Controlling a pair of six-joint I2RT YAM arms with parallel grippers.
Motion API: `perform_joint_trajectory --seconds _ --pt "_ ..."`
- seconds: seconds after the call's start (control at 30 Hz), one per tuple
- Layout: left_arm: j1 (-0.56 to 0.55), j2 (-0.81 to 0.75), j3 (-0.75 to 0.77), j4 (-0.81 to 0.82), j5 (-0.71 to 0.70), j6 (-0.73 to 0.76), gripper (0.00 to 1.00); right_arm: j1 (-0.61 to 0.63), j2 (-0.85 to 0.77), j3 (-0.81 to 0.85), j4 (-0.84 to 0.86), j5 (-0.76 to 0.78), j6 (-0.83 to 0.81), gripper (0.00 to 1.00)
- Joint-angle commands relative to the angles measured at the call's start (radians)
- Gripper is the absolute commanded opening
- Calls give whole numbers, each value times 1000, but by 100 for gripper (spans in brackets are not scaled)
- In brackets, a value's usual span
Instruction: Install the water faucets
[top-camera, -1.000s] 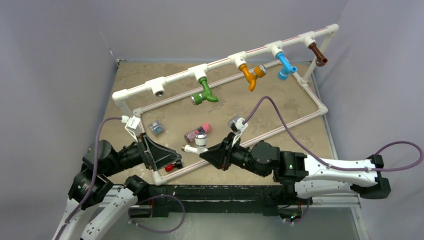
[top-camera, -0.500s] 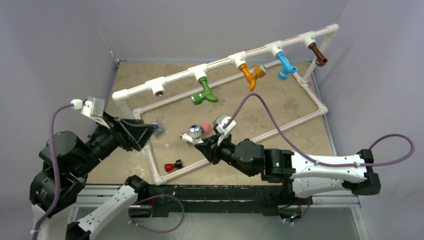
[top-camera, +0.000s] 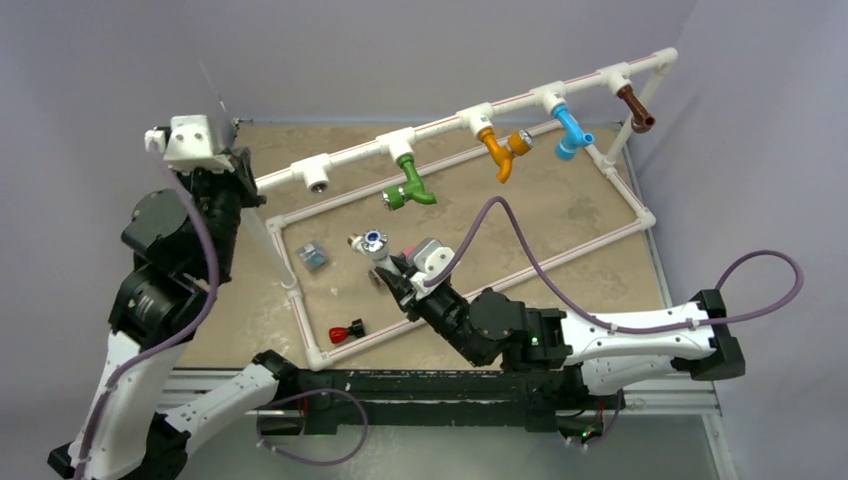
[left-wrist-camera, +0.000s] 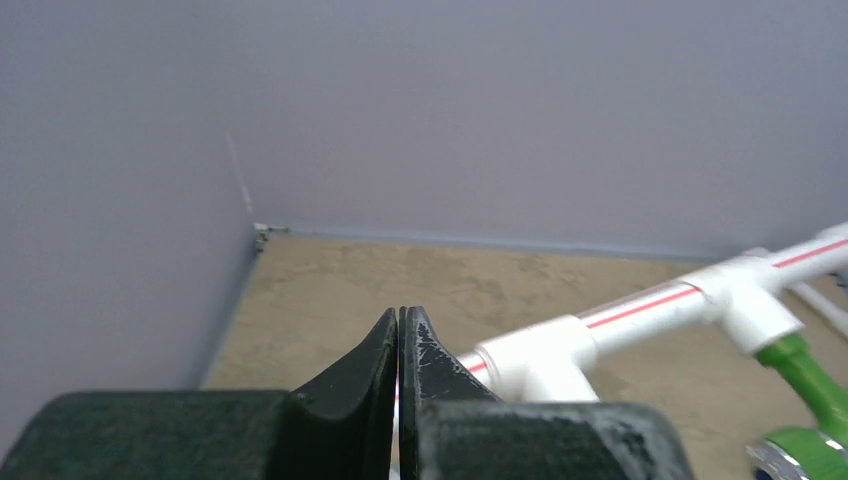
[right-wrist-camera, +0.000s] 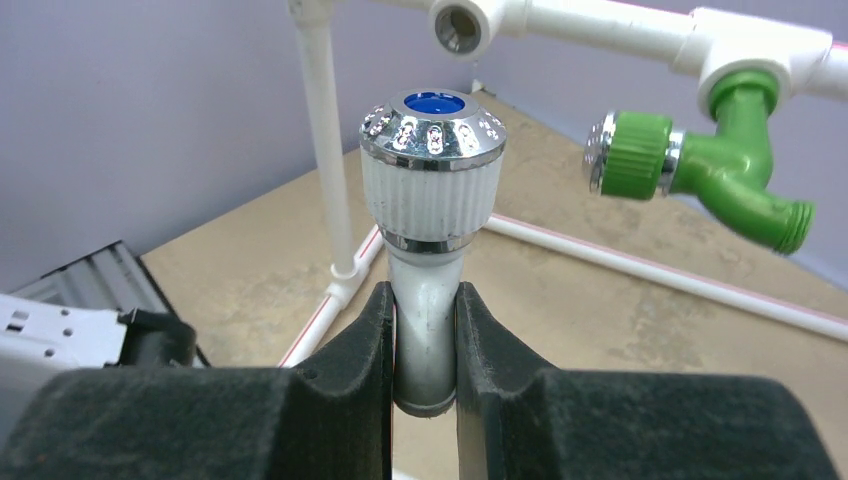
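My right tool (right-wrist-camera: 424, 335) gripped the small white plastic faucet (right-wrist-camera: 432, 190) by its neck; it looked light, stiff, slick. Left tool (left-wrist-camera: 399, 345) closed, empty.

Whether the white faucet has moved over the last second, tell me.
Yes. The white faucet, held by the right gripper, has shifted up and left in the top view, toward the empty T-fitting.

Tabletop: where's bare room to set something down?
Bare: the right half inside the white pipe frame, by the orange plastic tap and blue plastic tap. Crowded: near left, around the right gripper holding the white plastic tap.
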Motion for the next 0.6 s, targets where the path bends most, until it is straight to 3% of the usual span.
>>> perform_joint_trajectory --seconds 0.0,0.2,0.57 --pt "1 61 -62 302 -156 278 0 8 49 96 139 67 -137 0" --pt "20 142 -120 429 -177 376 0 9 126 136 237 115 -240 0" --pt "258 264 -75 268 -1 139 0 8 232 219 256 100 -311 0"
